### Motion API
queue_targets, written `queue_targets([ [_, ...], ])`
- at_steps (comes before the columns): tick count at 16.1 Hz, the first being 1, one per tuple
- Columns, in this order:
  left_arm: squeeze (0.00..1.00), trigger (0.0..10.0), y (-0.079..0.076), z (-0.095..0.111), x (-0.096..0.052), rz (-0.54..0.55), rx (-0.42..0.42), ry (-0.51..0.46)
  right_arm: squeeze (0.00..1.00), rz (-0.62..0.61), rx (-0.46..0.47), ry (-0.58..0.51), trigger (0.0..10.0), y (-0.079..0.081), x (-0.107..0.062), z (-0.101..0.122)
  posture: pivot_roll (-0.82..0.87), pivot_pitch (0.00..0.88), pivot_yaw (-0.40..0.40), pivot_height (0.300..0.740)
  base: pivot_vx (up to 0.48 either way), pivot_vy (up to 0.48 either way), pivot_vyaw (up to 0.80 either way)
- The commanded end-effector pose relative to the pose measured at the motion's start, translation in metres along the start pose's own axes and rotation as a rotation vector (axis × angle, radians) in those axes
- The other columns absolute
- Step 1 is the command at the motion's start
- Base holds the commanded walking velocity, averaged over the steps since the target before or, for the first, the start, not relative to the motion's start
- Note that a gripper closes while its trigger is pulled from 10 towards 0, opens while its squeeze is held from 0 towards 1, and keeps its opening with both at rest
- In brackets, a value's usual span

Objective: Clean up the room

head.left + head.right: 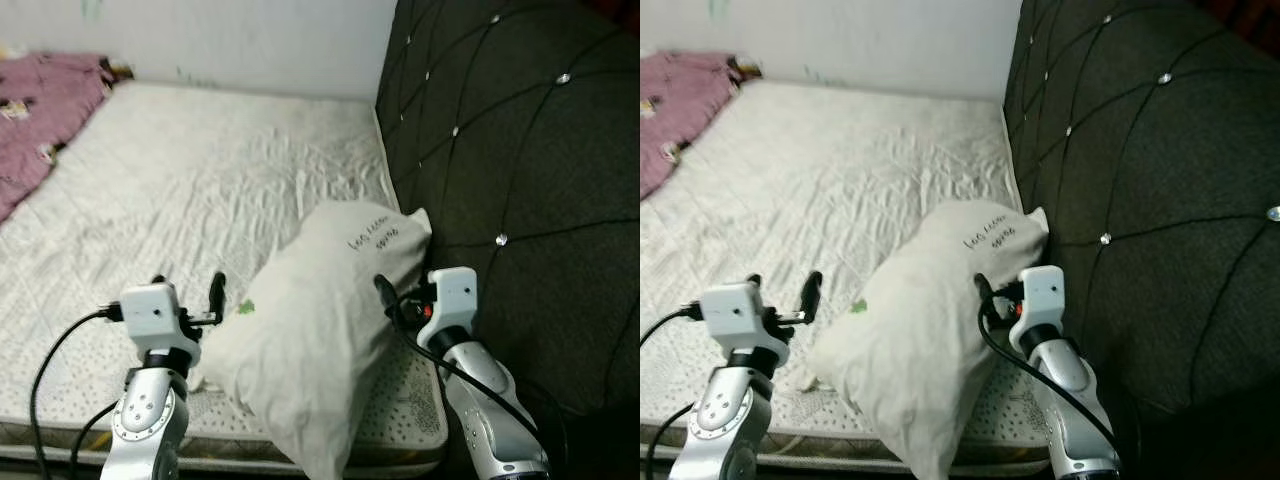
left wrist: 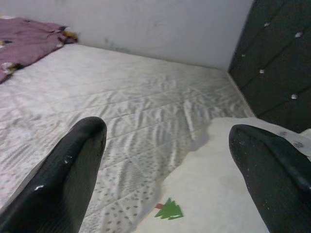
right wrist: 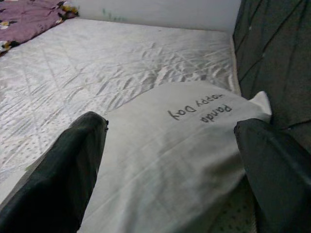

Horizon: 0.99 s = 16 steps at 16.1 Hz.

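A white pillow [image 1: 320, 340] with small handwriting and a green tree mark lies on the near right corner of the bare mattress [image 1: 200, 180], its lower end hanging over the front edge. My left gripper [image 1: 188, 288] is open just left of the pillow's edge, and the tree mark [image 2: 169, 210] lies just right of its fingers [image 2: 73, 170]. My right gripper [image 1: 405, 295] is open at the pillow's right side, close to the headboard. Its fingers [image 3: 73, 165] are above the pillow's edge without closing on it.
A dark tufted headboard [image 1: 520, 150] rises along the right side. A crumpled purple blanket [image 1: 40, 110] lies at the mattress's far left. A pale wall [image 1: 250, 40] closes the far end. Black cables hang from both arms.
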State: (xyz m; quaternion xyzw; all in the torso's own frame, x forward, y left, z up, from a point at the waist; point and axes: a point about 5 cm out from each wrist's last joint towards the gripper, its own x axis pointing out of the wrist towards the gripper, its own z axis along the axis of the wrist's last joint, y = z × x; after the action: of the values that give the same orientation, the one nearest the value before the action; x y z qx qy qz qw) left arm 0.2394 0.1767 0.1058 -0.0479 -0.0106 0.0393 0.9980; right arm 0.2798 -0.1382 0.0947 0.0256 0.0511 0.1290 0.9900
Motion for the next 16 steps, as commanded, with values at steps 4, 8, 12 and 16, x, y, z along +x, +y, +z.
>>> queue_targets([
  [4,0.00,10.0,0.017,0.007,-0.017,0.035,0.054,0.018,0.00,-0.006,0.024,0.009,10.0,0.002,-0.017,0.003,-0.04,0.218,-0.067,0.740,0.000,0.000,0.00],
  [8,0.00,10.0,0.018,0.012,-0.012,0.019,0.069,0.018,0.00,0.009,-0.011,0.039,10.0,0.016,-0.024,0.003,-0.08,0.243,-0.091,0.740,0.000,0.000,0.00],
  [12,0.00,10.0,0.006,0.009,-0.015,-0.015,0.045,0.033,0.00,0.006,0.024,0.048,10.0,0.019,-0.020,-0.002,-0.05,0.218,-0.072,0.740,0.000,0.000,-0.47],
  [16,0.00,10.0,0.008,0.008,-0.010,-0.020,0.049,0.039,0.00,0.011,0.020,0.040,10.0,0.020,-0.017,-0.001,-0.05,0.201,-0.060,0.740,0.000,0.000,0.00],
])
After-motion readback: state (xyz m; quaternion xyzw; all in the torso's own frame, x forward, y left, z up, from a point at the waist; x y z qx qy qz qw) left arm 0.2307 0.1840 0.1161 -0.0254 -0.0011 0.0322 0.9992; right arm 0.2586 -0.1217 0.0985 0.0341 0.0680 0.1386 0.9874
